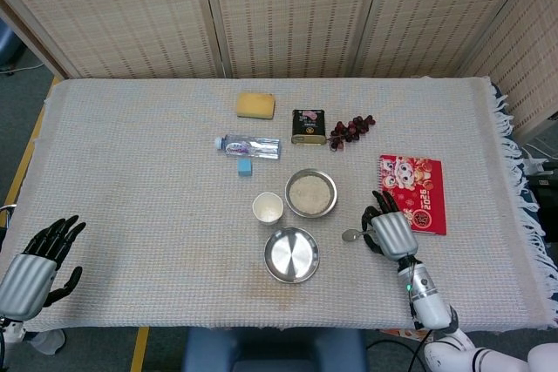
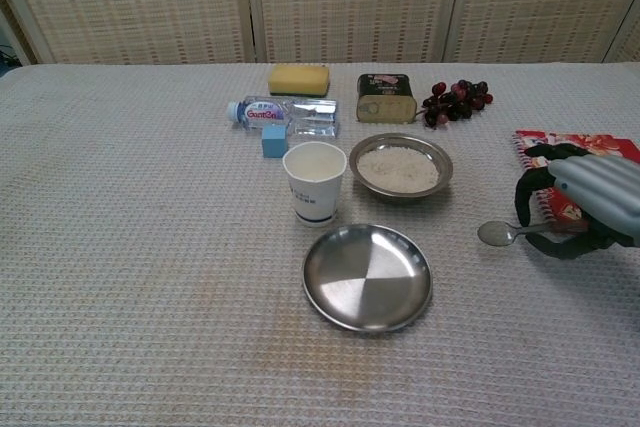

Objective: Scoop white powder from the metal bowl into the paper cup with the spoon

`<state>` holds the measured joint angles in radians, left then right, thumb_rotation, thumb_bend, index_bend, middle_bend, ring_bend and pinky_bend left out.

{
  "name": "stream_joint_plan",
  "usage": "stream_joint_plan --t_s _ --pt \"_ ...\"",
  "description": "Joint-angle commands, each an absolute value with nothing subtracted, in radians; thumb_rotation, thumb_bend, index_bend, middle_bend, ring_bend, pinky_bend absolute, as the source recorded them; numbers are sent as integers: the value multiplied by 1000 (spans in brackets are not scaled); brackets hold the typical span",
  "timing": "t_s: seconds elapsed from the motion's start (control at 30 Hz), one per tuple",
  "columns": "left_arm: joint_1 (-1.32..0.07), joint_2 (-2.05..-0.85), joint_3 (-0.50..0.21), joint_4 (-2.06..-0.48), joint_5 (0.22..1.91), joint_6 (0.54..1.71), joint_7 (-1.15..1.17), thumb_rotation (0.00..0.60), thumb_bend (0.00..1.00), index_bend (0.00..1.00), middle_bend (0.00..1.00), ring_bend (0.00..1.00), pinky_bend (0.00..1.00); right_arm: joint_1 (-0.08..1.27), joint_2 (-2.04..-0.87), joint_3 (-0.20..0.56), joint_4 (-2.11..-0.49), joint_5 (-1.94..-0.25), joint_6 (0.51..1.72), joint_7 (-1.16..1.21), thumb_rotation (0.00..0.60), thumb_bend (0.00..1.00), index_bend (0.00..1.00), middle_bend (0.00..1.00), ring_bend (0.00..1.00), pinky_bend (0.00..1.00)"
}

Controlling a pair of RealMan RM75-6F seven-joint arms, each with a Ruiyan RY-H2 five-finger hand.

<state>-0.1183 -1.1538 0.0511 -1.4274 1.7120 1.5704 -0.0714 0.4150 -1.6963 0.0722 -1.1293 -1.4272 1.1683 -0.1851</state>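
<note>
The metal bowl of white powder sits mid-table, with the white paper cup just to its left. My right hand grips the handle of the metal spoon right of the bowl, beside the red notebook. The spoon's bowl points left and is lifted slightly off the cloth. My left hand rests open at the table's front left corner, far from everything, and shows only in the head view.
An empty metal plate lies in front of the cup. A red notebook lies at the right. A water bottle, blue block, yellow sponge, tin can and grapes stand behind the bowl.
</note>
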Motion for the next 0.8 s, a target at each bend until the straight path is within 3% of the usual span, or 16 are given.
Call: stream_joint_plan --t_s 0.03,0.43,0.8 --pt "-132 -1138 40 -1473 1694 1542 -55 600 437 0 0 51 170 417 -1712 72 -1090 -1455 1213 -250 600 328 758 424 67 0" --pt "-121 -1137 45 -1479 1695 1549 -32 600 438 0 0 52 172 414 -1753 70 -1035 -1463 1230 -273 600 333 965 590 198 26" --pt "-120 -1139 43 -1470 1699 1554 -38 600 438 0 0 52 173 414 -1754 76 -1033 -1456 1228 -274 600 333 994 614 217 29"
